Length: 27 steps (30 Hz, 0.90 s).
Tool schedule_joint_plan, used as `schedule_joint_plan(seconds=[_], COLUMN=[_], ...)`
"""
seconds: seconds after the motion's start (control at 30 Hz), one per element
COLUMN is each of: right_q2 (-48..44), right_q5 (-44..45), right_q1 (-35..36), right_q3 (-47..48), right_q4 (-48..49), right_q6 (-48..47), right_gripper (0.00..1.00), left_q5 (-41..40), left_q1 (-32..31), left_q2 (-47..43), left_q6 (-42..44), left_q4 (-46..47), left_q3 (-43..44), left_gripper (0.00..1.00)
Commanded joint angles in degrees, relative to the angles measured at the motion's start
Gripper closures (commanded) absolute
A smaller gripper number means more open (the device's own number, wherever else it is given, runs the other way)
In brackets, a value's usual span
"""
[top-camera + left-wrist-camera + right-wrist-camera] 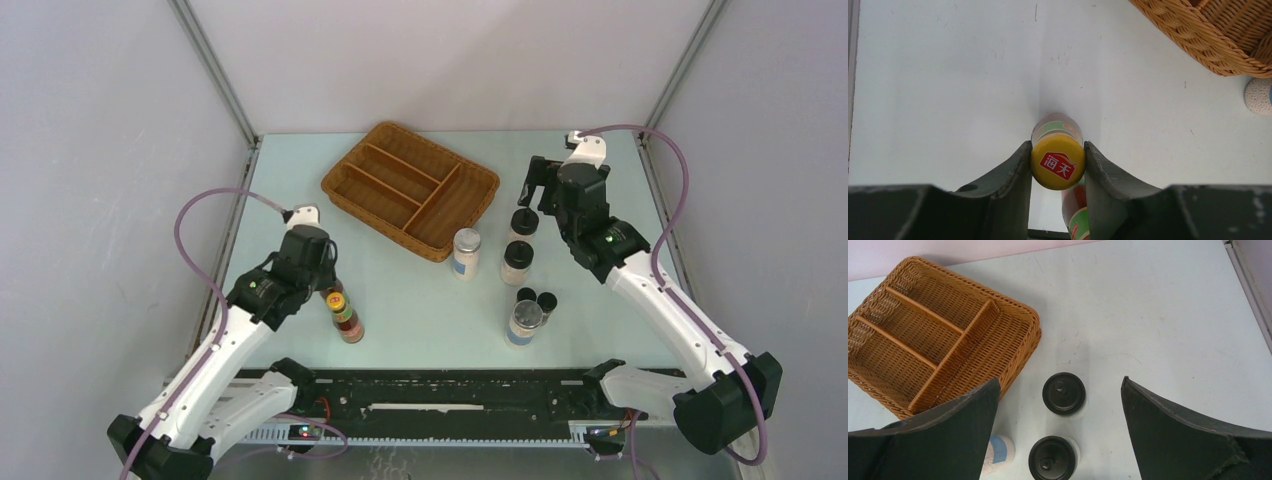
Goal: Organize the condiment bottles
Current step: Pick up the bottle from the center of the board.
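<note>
The left end effector (1057, 162) is clamped on the yellow cap of a slim sauce bottle (1057, 159), which stands upright near the worktop's (420, 310) left edge. A second sauce bottle (349, 325) stands just beside it on the nearer side; whether the two touch is hard to tell. The right end effector (1060, 381) hangs with its jaws spread wide and holding nothing, above a black-capped shaker (1063, 392), with the other shaker (1053, 458) just nearer. The wicker tray (328, 184) sits at the far middle. One silver-lidded jar (466, 250) stands by the tray's near right corner. The other jar (525, 322) stands toward the near edge, with two dark vials (537, 298) just behind it.
</note>
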Motion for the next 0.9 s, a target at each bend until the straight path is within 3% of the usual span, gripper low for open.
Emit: schedule_joint_plan(seconds=[0.0,0.17,0.87], right_q2=[-1.7,-1.9,-1.8], right_q5=[-0.3,-0.7,-1.6], right_q1=[0.3,0.4,0.4], right_q3=[-0.1,-0.1,-0.1], right_q4=[1.9,1.7,1.9], right_q6=[1.3,1.5,1.9], right_gripper=[0.00,0.00,0.00], left_q5=[-2.5,-3.0,-10.2], left_q1=[-0.5,-0.6,-2.6], left_q2=[0.2,0.1,-2.8], left_q6=[-0.9,-1.1,-2.6], left_q4=[3.0,4.3,6.4], left_q3=[-0.2,-0.9,0.1], left_gripper=[0.74,0.99,1.00])
